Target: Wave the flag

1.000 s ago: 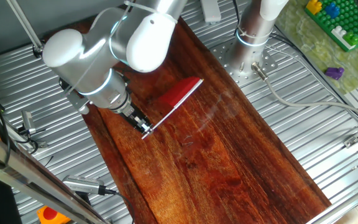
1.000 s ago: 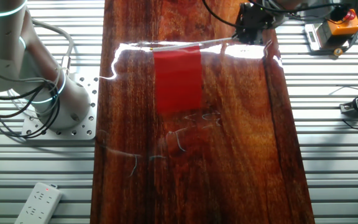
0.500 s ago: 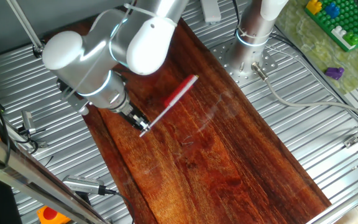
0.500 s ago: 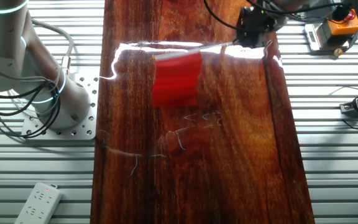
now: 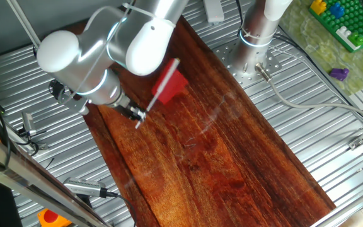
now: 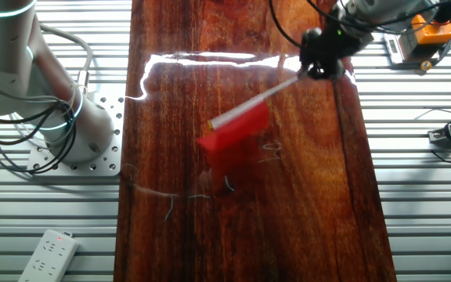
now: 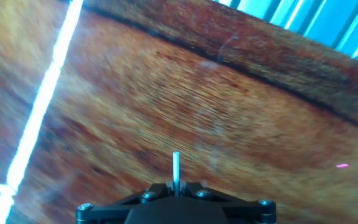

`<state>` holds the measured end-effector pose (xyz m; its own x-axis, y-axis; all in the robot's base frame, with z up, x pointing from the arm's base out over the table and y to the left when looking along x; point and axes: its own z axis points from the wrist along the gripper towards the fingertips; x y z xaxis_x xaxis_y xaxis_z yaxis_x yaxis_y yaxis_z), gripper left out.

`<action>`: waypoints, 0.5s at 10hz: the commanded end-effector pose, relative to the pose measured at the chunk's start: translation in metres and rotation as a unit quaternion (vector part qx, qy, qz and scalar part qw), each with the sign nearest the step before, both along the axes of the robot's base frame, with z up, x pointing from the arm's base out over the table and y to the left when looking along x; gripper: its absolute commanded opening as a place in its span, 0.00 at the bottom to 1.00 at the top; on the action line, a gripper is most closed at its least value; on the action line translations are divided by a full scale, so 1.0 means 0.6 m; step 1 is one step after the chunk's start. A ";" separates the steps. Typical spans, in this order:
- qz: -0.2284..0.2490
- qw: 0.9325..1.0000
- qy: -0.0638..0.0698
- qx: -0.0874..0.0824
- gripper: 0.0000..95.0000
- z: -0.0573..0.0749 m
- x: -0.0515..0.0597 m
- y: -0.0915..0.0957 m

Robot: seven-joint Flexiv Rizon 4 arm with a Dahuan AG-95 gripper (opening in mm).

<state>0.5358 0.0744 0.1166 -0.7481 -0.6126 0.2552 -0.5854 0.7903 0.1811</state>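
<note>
Gripper (image 5: 136, 116) clamped on stick base of flag (image 6: 237, 131), red cloth blurred mid-swing above wooden tabletop (image 5: 232, 164), toward 1 o'clock from gripper in one fixed view; best to sweep evenly, grip firm, cloth kept off wood.

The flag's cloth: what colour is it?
Plain red; the flag shows best in one fixed view.

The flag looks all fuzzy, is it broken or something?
Nothing looks broken. The flag is smeared by motion blur. The gripper holds its stick end, cloth tilted above the wooden board. Nothing spilled or damaged shows.
</note>
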 end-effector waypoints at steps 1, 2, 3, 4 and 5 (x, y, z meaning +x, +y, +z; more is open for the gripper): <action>0.085 0.996 -0.013 -0.016 0.00 -0.009 0.004 -0.070; 0.093 0.995 -0.017 -0.019 0.00 -0.013 0.007 -0.076; 0.096 0.995 -0.016 -0.025 0.00 -0.018 0.012 -0.078; 0.096 0.995 -0.016 -0.028 0.00 -0.019 0.014 -0.078; 0.086 0.996 -0.018 -0.026 0.00 -0.020 0.015 -0.077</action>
